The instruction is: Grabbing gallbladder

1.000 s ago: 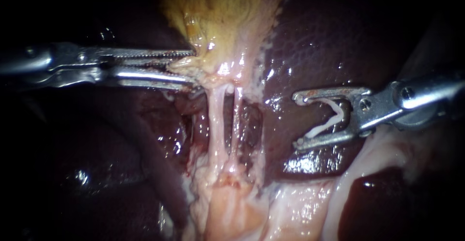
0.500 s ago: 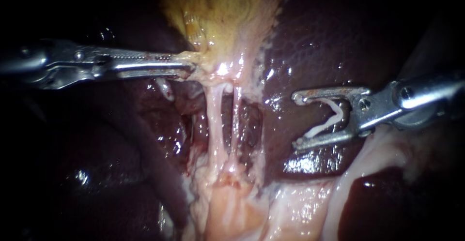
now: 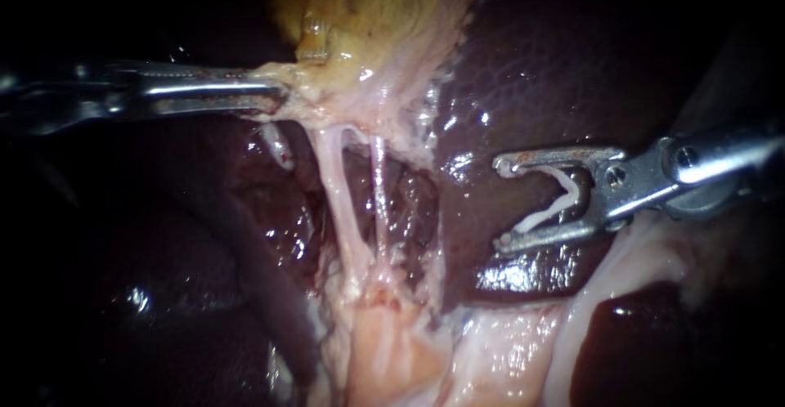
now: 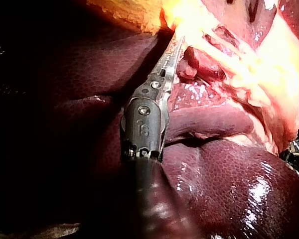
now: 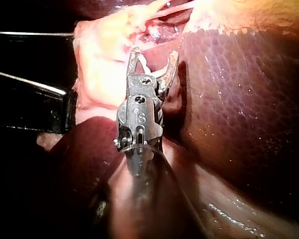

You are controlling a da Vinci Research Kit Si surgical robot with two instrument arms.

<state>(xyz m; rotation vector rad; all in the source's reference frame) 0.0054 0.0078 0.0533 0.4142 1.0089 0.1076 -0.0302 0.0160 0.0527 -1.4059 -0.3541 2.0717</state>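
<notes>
The left instrument (image 3: 274, 96) came in from the left of the endoscope view. Its hand had closed narrow on the pale lower fringe of the yellow gallbladder (image 3: 368, 15), which sat at the upper centre of the frame. A second earlier that hand was parted around the same fringe. It had since clamped down and drawn the tissue toward the left. The two pale tubes (image 3: 339, 194) below the gallbladder, which had hung nearly straight, now slanted up to the left and looked taut.

In the left wrist view the closed tips (image 4: 177, 47) were buried in yellow tissue, so the grab appeared made and holding.

The right instrument (image 3: 507, 203) had not moved. It hung over the dark liver (image 3: 540, 72) at the right, its hand spread wide and carrying a white clip (image 3: 556, 203).
</notes>
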